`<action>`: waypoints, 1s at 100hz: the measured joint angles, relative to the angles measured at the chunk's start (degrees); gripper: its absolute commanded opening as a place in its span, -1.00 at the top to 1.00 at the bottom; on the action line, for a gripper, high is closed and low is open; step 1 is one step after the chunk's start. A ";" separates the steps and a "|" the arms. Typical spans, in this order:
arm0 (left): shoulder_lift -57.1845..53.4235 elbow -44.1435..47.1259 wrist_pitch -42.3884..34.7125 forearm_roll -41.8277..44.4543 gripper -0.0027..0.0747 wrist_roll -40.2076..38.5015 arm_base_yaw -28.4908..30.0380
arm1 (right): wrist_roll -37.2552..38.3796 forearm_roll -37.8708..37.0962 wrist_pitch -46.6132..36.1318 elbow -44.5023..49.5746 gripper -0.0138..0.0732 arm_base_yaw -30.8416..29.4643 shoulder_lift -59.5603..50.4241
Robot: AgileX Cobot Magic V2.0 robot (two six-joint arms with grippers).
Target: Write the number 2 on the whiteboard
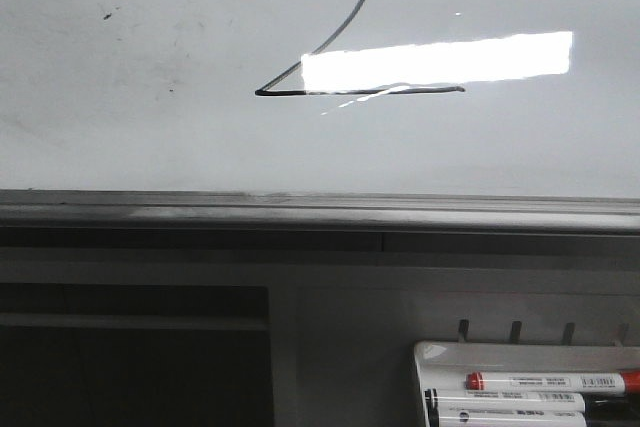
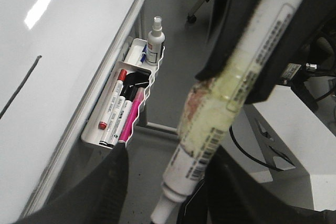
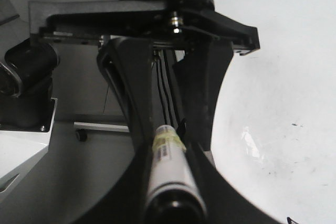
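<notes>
Showing a finished digit, the front view had the number 2 [image 1: 330, 42] drawn in thin black line high on the whiteboard [image 1: 120, 137], its hooked top, slanted stroke and long flat base all complete, with a bright window glare lying across the base. No arm appeared in that view. Below the board's grey rim, a white marker tray [image 1: 440, 355] held a red-capped marker [image 1: 550, 382] and others.

In the left wrist view, the left gripper [image 2: 207, 192] was open around the end of a worn, tape-wrapped marker [image 2: 210, 129] held by the right one, tip pointing away from the board, which lay well off to one side. The same tray [image 2: 139, 108] showed there with red, black and pink markers, and a small spray bottle [image 2: 156, 40] stood in the compartment beyond.

In the right wrist view, the right gripper [image 3: 168, 182] was clamped on the same marker's barrel [image 3: 170, 171] (its tip was out of sight), the board close alongside.

Judging from this, the writing step looked done and the arms were clear of the surface. The next move would likely call for keeping the tip off the board so the stroke would not smear.
</notes>
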 measured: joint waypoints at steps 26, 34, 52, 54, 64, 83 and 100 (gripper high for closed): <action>0.00 0.00 0.30 -0.02 0.98 2.52 0.00 | 0.00 -0.03 -0.55 0.00 0.82 -0.12 0.23; 0.00 0.00 0.30 0.03 0.98 2.88 0.00 | 0.10 -0.03 -0.55 0.00 0.75 -0.12 0.23; 0.00 0.00 -1.58 -0.25 0.98 2.82 0.00 | 0.62 0.09 -2.24 0.00 -0.13 -1.34 0.23; 0.00 0.00 -2.17 -0.41 0.98 2.65 0.00 | 1.06 0.20 -2.62 0.00 -0.20 -1.81 0.13; -0.11 0.51 -8.27 -0.66 0.98 -0.13 0.00 | 3.68 0.33 -3.05 0.00 -0.44 -5.08 -1.73; -0.76 5.85 -26.76 -1.28 0.98 -10.35 0.06 | 11.26 0.54 -2.59 1.55 -0.11 -13.83 -10.44; 1.85 11.25 -43.95 -7.33 0.98 -14.04 0.06 | 13.60 0.67 -2.59 7.35 0.86 -16.69 -18.17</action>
